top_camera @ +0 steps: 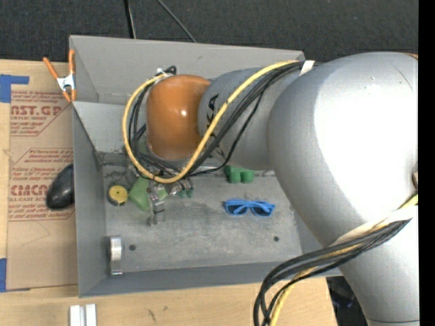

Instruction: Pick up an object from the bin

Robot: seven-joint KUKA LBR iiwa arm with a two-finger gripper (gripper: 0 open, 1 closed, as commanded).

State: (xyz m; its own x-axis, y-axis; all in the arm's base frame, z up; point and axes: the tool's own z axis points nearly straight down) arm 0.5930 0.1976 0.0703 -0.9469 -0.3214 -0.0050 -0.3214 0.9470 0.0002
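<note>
**What you can't really make out in this bin**

The arm [326,148] and its orange cover [173,114] sit right over the back and right side of the bin [88,202], so the floor under there is hidden. The claw [158,206] is mostly tucked beneath the cover and cables [129,124], so no telling how it's set. A light green thing [141,194] beside it is partly covered, shape unclear. The darker green block [238,176] has its top edge under the arm. The arm itself runs off the right and bottom edges. A dark speck [131,247] near the front wall is too tiny to identify.
</note>
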